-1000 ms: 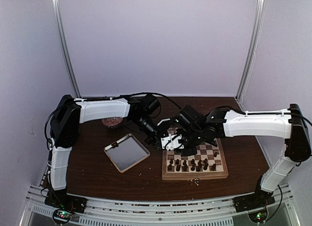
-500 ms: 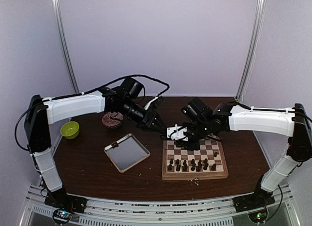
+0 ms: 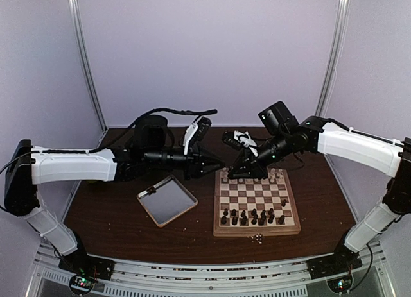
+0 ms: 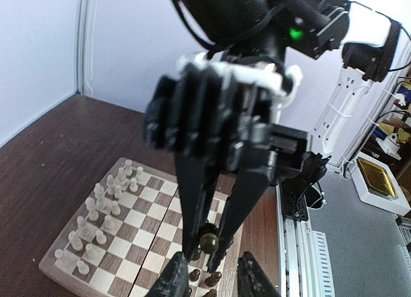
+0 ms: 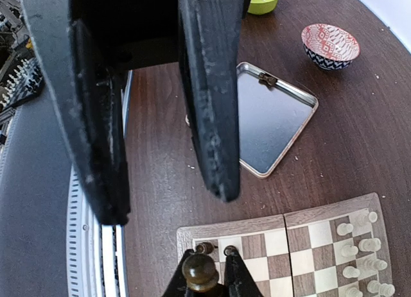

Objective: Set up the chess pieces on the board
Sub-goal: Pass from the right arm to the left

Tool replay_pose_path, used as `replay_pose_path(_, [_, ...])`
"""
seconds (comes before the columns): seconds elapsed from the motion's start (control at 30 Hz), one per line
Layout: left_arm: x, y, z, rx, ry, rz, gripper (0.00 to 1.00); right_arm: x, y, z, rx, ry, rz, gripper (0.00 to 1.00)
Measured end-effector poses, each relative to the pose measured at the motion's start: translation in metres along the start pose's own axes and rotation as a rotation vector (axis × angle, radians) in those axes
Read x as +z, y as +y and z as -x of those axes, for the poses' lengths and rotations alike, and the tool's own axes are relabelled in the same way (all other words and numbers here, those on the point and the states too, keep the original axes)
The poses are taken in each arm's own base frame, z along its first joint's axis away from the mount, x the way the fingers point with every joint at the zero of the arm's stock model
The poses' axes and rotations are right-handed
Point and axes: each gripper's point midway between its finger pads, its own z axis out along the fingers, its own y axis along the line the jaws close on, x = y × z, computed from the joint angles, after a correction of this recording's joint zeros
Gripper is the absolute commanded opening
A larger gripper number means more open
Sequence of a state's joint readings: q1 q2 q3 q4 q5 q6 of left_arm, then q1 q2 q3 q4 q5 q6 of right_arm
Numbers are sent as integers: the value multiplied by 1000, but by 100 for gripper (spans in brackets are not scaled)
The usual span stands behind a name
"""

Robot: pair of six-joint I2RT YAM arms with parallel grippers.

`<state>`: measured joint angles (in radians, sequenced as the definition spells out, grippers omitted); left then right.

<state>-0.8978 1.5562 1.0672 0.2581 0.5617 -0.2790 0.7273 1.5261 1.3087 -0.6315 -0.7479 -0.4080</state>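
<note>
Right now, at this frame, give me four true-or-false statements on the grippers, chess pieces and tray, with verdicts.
1. The right gripper is shut on a dark chess piece. True.
2. The left gripper holds a pale piece. False: it is open and grips nothing.
3. Pale pieces stand on the board. True.
4. The tray lies on the board. False: it lies on the table beside the board, not touching it.

No text, label, brand, number or sign is readable on anything in these three views.
</note>
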Motion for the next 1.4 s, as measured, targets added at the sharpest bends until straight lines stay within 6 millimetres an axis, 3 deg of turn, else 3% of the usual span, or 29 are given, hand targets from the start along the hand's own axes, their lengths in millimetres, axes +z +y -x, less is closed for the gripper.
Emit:
replay_pose_path(0.17, [8,-13,12,51,-31,-83,29,-1,10,5,38,-26,57,11])
replay_pose_path(0.47, [20,-13,-1,41,12,-125,28,-2,11,8,52,-42,75,11])
replay_pose_path(1.1, [31,-8,-1,23,68,-132,10,-6,7,5,74,-42,76,12])
replay_pose_path(1.17, [31,-8,-1,22,73,-131,10,-6,7,5,75,-42,75,17])
replay_pose_path(1.27, [32,-6,-1,20,79,-127,10,-6,3,3,79,-39,61,32])
replay_pose_path(1.4, [41,5,-3,14,103,-83,9,-8,-12,-7,96,-29,15,38])
